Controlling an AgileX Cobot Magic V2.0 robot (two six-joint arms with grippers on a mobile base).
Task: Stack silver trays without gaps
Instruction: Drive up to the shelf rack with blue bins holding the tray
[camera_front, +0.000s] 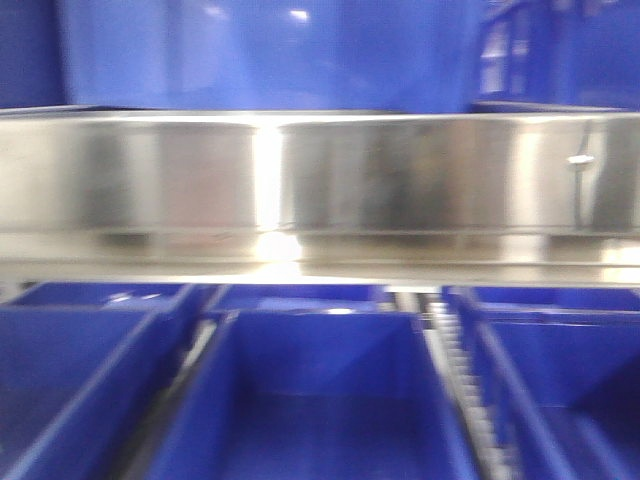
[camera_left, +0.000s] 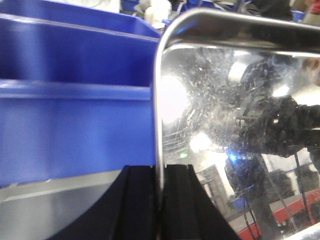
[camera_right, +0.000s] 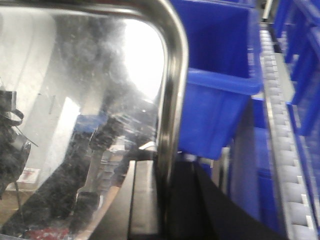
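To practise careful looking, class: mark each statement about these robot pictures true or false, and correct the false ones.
1. The left gripper grips the silver tray by its rim. True.
2. The right gripper hangs clear of the tray. False: its fingers sit on either side of the rim.
3. In the front view, blue bins lie below the tray. True.
4. The tray's surface is matt black. False: it is shiny, mirror-like steel.

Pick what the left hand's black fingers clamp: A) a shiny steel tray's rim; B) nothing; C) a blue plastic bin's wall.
A: the left hand has a finger on each side of the rim of the shiny rectangular stainless-steel tray.
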